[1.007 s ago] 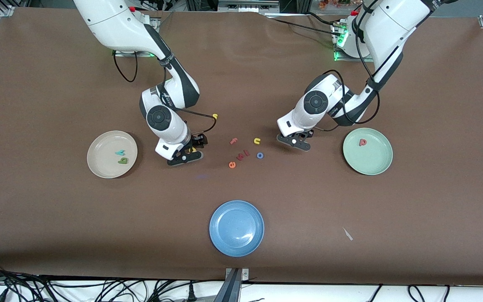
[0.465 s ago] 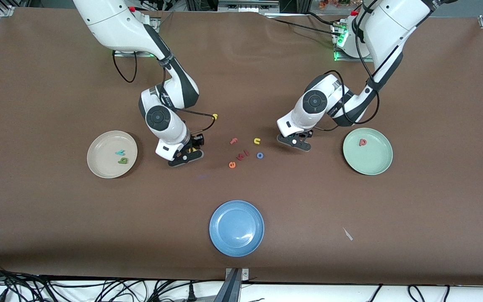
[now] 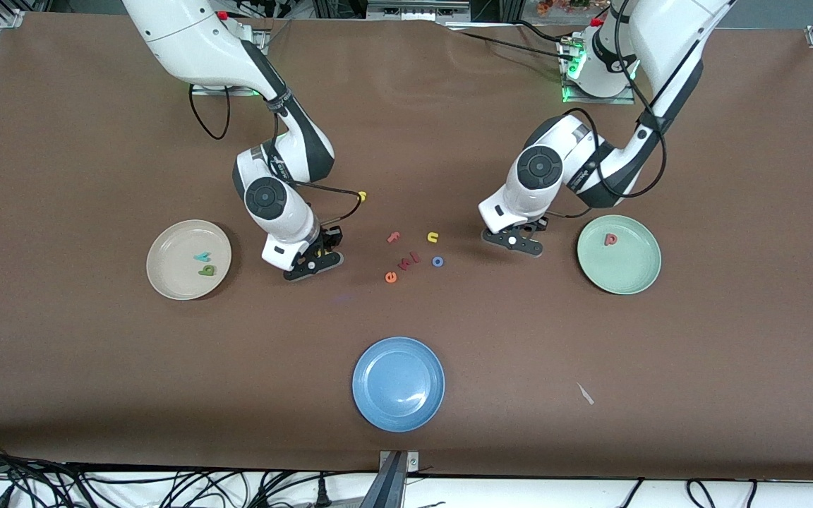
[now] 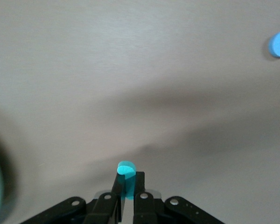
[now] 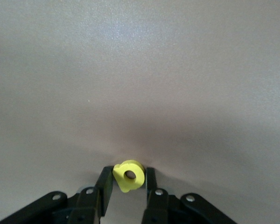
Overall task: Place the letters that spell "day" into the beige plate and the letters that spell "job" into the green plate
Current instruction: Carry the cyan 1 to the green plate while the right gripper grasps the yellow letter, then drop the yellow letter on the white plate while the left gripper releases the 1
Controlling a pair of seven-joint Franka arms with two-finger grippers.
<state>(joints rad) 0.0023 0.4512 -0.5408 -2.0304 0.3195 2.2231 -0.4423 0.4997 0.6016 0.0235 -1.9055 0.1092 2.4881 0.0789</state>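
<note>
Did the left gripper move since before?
Yes. The left gripper, shut on the teal j, has shifted toward the green plate and away from the blue o, which stayed put.

The beige plate (image 3: 188, 259) holds the teal "y" (image 3: 202, 257) and green "d" (image 3: 206, 270), side by side. The yellow "a" (image 5: 129, 176) sits between black fingers. The green plate (image 3: 619, 255) holds the pink "b" (image 3: 610, 240). The teal "j" (image 4: 126, 173) is pinched. The blue "o" (image 3: 437, 262) lies toward the green plate from the beige plate.
</note>
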